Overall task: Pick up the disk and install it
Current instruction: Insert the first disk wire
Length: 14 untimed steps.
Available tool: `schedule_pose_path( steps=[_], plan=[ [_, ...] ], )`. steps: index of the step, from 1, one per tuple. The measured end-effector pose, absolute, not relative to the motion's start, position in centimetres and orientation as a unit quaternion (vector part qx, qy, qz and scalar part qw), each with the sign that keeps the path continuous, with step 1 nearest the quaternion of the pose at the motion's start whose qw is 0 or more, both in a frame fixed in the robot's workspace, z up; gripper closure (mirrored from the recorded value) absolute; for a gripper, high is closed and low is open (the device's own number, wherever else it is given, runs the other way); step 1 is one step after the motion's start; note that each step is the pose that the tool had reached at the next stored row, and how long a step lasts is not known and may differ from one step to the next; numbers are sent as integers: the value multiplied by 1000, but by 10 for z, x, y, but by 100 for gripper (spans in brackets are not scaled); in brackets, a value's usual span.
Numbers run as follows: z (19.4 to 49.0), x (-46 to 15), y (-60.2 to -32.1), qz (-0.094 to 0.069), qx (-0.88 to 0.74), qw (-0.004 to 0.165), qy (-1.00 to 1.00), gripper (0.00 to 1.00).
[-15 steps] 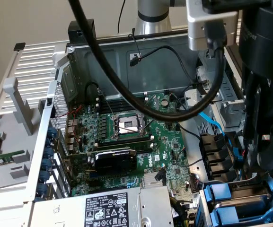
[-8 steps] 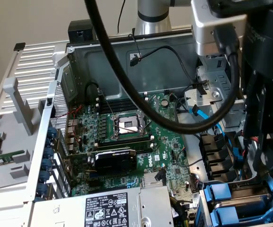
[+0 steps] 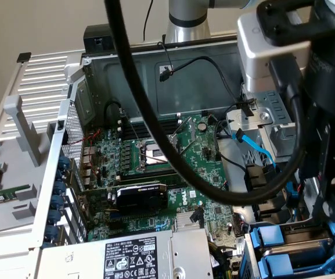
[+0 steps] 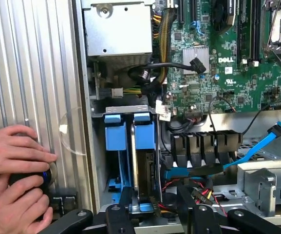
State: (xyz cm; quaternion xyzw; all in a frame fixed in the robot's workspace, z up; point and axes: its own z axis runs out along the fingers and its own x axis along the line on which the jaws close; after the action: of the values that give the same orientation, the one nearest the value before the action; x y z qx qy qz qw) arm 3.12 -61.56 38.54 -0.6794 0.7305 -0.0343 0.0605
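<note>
Two bright blue carrier frames stand side by side in the drive bay, and the disk is the one whose silver-grey metal edge runs down toward the gripper. My gripper hangs over that carrier's near end. Its black fingers stand apart on either side of the carrier, open, with no visible contact. In the exterior view the blue carriers sit at the lower right, under the arm's bulky wrist, which hides the fingers there.
A person's hands rest on a black device on the ribbed case lid. The grey power-supply box borders the bay. Black connectors, a blue data cable and loose wiring lie beside it. A thick black cable crosses the motherboard.
</note>
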Motion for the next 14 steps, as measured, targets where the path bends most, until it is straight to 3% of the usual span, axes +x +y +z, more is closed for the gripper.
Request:
schedule_pose_path(
  steps=[9, 12, 14],
  plan=[
    [374, 32, -626, -23, -682, 70, 727, 53],
    [371, 33, -628, -20, -683, 72, 726, 66],
    [369, 34, -628, -18, -685, 74, 725, 66]
  ],
)
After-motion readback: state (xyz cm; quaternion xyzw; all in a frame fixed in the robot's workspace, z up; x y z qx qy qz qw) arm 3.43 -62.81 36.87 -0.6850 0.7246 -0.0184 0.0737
